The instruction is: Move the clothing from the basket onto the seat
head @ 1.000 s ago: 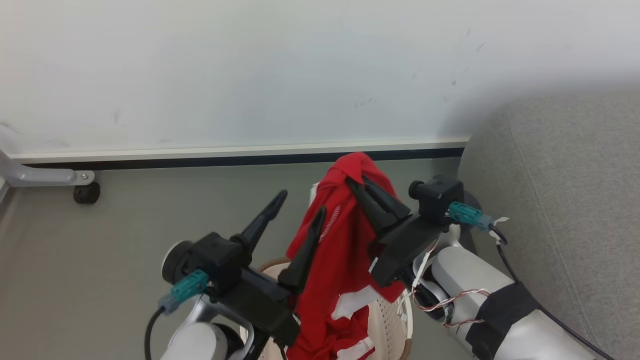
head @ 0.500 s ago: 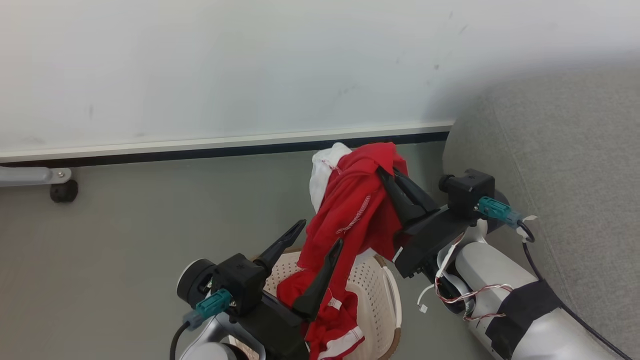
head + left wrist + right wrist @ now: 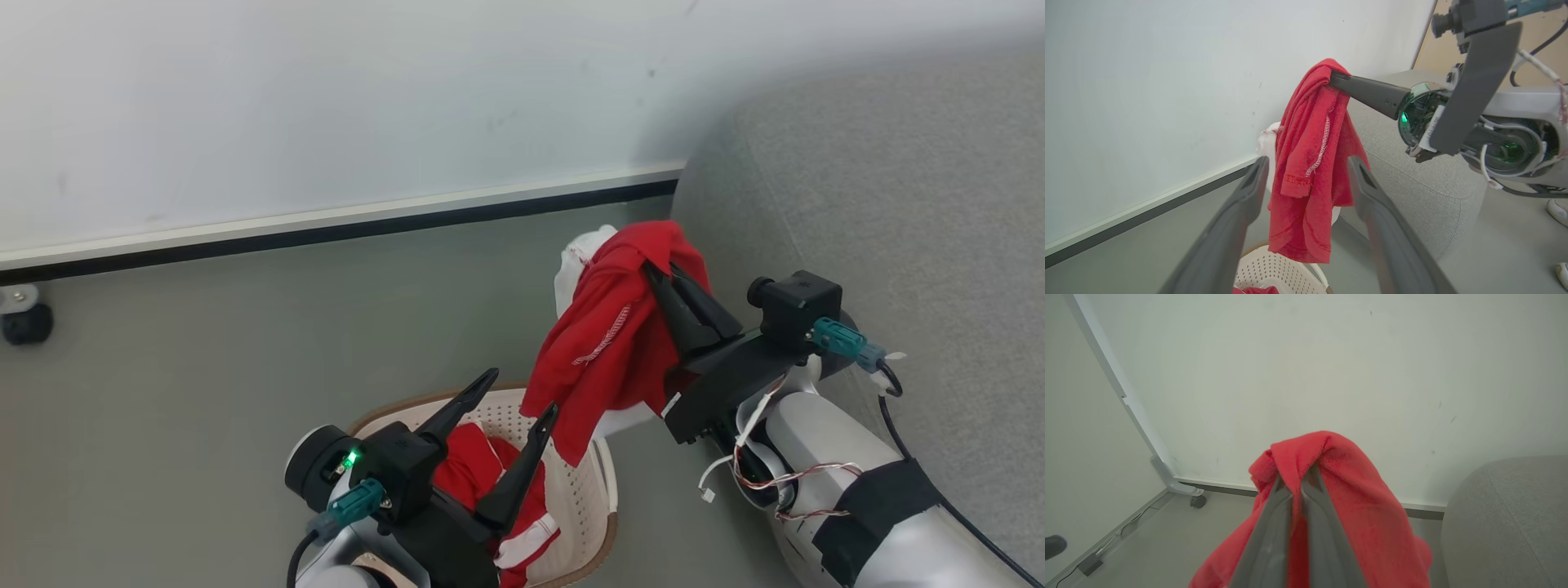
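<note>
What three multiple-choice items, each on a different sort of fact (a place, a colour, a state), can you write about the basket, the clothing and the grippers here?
1. Where does the basket stand?
A. on the floor near the seat
B. on a table
C. on a chair

2. What colour is the garment held by the right gripper?
A. blue
B. green
C. red

3. How is the left gripper?
A. shut on the garment
B. open
C. shut on the basket's rim

Answers:
1 A: it stands on the grey floor beside the seat.
2 C: red fabric hangs from its shut jaws.
3 B: its jaws stand wide apart.
</note>
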Robot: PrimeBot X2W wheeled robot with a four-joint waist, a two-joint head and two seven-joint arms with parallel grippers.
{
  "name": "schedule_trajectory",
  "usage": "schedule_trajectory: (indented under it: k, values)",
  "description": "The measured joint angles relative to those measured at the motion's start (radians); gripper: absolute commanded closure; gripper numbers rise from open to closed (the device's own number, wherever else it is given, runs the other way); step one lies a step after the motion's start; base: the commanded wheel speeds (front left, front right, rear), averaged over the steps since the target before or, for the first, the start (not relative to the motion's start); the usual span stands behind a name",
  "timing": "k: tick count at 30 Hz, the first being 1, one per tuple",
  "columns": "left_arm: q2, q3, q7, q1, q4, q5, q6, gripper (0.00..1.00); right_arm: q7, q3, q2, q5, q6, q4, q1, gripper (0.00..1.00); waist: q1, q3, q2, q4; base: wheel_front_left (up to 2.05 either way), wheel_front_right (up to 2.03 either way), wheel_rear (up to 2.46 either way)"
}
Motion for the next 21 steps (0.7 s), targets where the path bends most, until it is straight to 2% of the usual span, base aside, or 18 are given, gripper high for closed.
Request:
schedule_trajectory:
  k: [21]
  values:
    - [0.026, -0.009, 0.029, -0.025, -0.024, 0.045, 0.0, 0.0, 0.0, -0.13, -0.052, -0.003, -0.053, -0.096, 0.055, 1.0, 0.0, 0.075, 0.0, -0.19, 0.0, 0.0, 0.0]
